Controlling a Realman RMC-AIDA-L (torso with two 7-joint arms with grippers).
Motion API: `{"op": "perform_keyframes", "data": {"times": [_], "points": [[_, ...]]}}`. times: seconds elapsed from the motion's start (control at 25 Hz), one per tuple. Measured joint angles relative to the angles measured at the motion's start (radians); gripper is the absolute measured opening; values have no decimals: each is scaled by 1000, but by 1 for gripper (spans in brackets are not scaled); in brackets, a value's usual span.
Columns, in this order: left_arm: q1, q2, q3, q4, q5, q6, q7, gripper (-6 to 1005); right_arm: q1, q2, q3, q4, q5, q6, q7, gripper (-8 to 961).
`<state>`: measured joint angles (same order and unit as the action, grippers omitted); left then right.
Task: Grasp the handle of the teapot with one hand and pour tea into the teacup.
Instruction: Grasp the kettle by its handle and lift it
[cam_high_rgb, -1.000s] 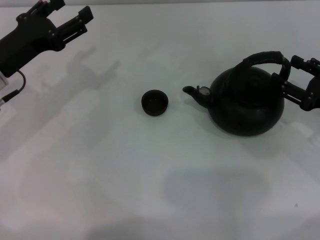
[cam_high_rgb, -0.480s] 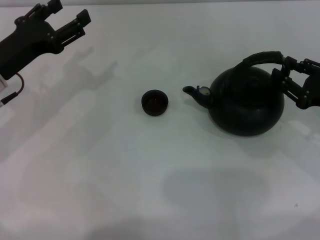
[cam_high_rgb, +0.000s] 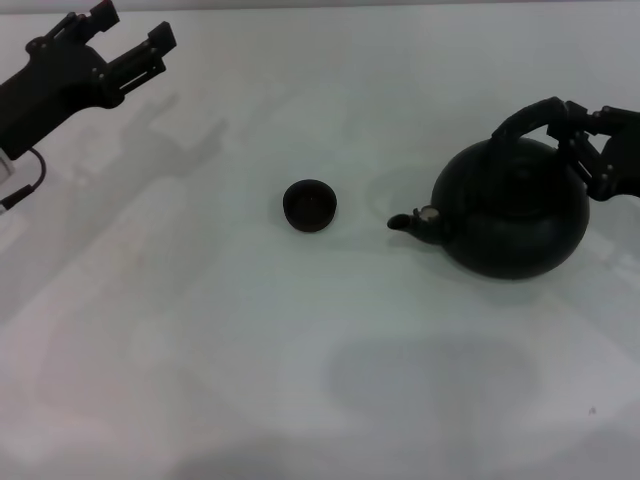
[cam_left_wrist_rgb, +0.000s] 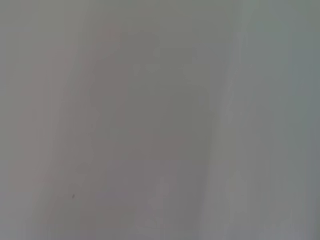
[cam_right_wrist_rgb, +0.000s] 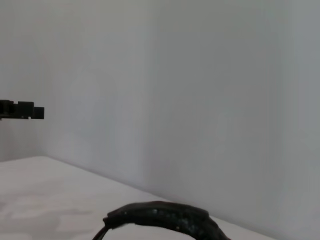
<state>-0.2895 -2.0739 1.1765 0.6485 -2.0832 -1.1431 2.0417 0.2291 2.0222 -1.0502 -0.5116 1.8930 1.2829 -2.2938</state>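
Right gripper (cam_high_rgb: 578, 128) has its jaws clamped on the teapot (cam_high_rgb: 515, 212) handle (cam_high_rgb: 520, 122); spout aims away from them toward the teacup (cam_high_rgb: 309, 205). Left gripper (cam_high_rgb: 125, 45) parked, jaws open.

Table: we see a plain white table (cam_high_rgb: 200, 330) filling the head view, matte, unmarked apart from a tiny dark speck near its right front.
Wall: we note a bare pale grey wall (cam_right_wrist_rgb: 200, 90) behind it in the right wrist view.
Light: soft, diffuse; faint grey shadows lie on the tabletop.
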Motion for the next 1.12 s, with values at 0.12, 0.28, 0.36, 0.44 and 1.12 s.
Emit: {"op": "perform_keyframes", "data": {"times": [0.12,0.28,0.36,0.44,1.12], "points": [[-4,0,0,-5,0,7,0,864,4,-1,4,5,2,-2,-2,204],[-6,0,0,-6,0,14,0,864,19,-1,2,9,18,-22,19,165],[-6,0,0,-6,-1,14,0,864,25,-1,1,10,38,-26,23,164],[-4,0,-6,-6,-2,15,0,864,30,-1,0,15,67,-27,20,163],[4,-2,-26,-169,-93,5,152,863,149,1,-185,-18,202,-120,-55,134]]}}
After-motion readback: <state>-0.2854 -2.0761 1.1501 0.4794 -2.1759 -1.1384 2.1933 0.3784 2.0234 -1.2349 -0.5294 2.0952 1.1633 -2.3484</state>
